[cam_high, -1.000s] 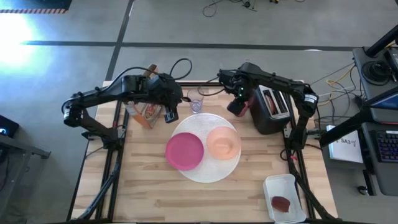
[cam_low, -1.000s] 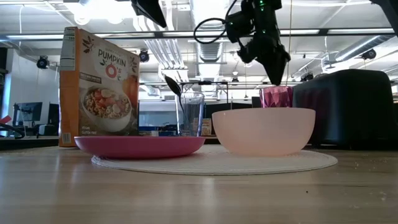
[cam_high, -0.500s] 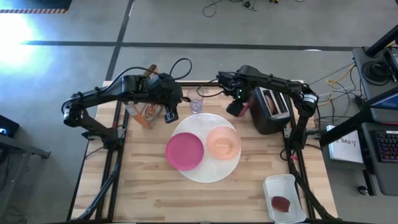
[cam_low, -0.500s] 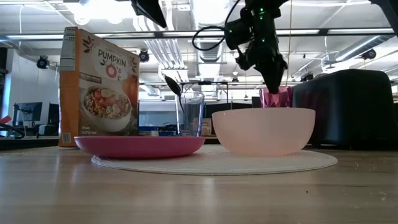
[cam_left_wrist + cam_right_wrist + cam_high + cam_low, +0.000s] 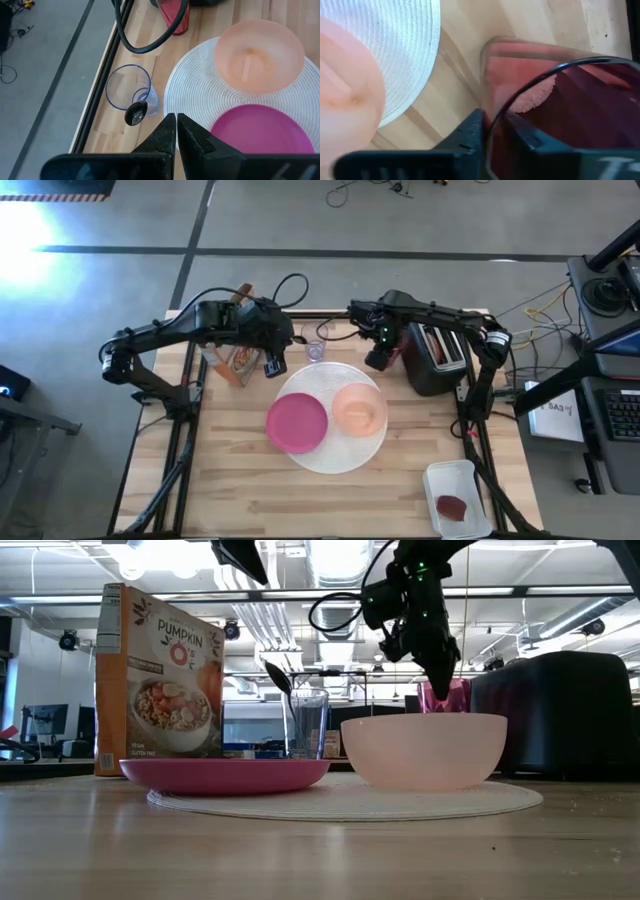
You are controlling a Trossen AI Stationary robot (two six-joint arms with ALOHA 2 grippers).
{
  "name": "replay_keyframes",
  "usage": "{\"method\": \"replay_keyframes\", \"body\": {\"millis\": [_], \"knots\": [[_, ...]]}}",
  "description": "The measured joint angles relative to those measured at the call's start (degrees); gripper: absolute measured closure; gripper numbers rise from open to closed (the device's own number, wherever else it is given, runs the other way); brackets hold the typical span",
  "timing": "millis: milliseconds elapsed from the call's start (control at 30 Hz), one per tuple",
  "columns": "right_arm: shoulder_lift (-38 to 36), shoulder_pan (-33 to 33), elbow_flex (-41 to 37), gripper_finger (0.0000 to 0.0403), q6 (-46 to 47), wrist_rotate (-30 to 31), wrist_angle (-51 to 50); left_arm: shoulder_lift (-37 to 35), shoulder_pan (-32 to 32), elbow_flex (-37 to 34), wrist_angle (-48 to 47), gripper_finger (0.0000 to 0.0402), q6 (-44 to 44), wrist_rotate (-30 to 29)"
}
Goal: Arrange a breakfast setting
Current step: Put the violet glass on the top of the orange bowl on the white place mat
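On the wooden bench (image 5: 250,480) a large white round mat (image 5: 318,386) lies near the middle, carrying a magenta plate (image 5: 297,423) on its left part and a peach bowl (image 5: 359,408) on its right part; the two sit just beside each other.

The right end effector (image 5: 380,357) is at the translucent pink cup (image 5: 545,90), which stands on the bench just off the mat's far right edge, next to a black toaster (image 5: 437,357). In the right wrist view one finger sits inside the cup's rim and the other outside it, so the wall lies between them with only a narrow gap; whether they actually press on it cannot be told. In the low view the cup (image 5: 444,696) shows behind the bowl (image 5: 424,750), with the end effector reaching down into its mouth.

The left end effector (image 5: 176,131) hovers above the mat's far left edge with its fingers closed together and holding nothing. A small clear glass (image 5: 131,93) stands on the bench just beyond the mat, with a spoon (image 5: 135,114) resting in it, bowl end up. The orange cereal box (image 5: 160,680) stands upright at the far left of the bench, behind the plate (image 5: 224,775).

A white tray (image 5: 457,498) with a dark red item sits at the near right corner.
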Motion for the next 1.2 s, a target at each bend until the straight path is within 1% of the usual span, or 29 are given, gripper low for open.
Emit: {"method": "replay_keyframes", "body": {"millis": [67,167,233,400,633,800,1000,1067,1200], "knots": [[0.0,0.0,0.0,0.0384,-0.54,-0.16,0.0,0.0,0.0,0.0,0.0,0.0402,-0.1,0.01],[0.0,0.0,0.0,0.0392,-0.79,-1.7,-0.13,0.0,0.0,0.0,0.0,0.0402,-0.1,0.0],[0.0,0.0,0.0,0.0393,-1.13,-2.62,-0.13,-0.01,0.0,0.0,0.0,0.0402,-0.1,-0.01],[0.0,1.5,0.67,0.0394,-2.56,-2.65,-0.46,-0.06,0.0,0.0,-0.02,0.0402,-0.1,-0.01],[0.0,4.41,5.09,0.0394,-4.78,-2.67,-2.03,-0.24,0.0,0.09,-0.27,0.0402,-0.1,-0.03],[0.0,8.05,7.71,0.0394,-6.06,-2.73,-1.93,-0.41,0.02,0.09,-0.3,0.0402,-0.1,-0.03],[0.06,13.09,8.17,0.0394,-7.74,-2.61,-1.58,-0.53,0.02,0.09,-0.28,0.0402,-0.1,-0.05],[0.35,14.61,8.17,0.0394,-8.34,-2.05,-1.18,-0.55,0.02,0.11,-0.28,0.0402,-0.1,-0.05],[0.83,16.86,8.17,0.0394,-9.34,1.58,0.53,-0.59,0.02,0.11,-0.28,0.0402,-0.1,-0.05]]}}
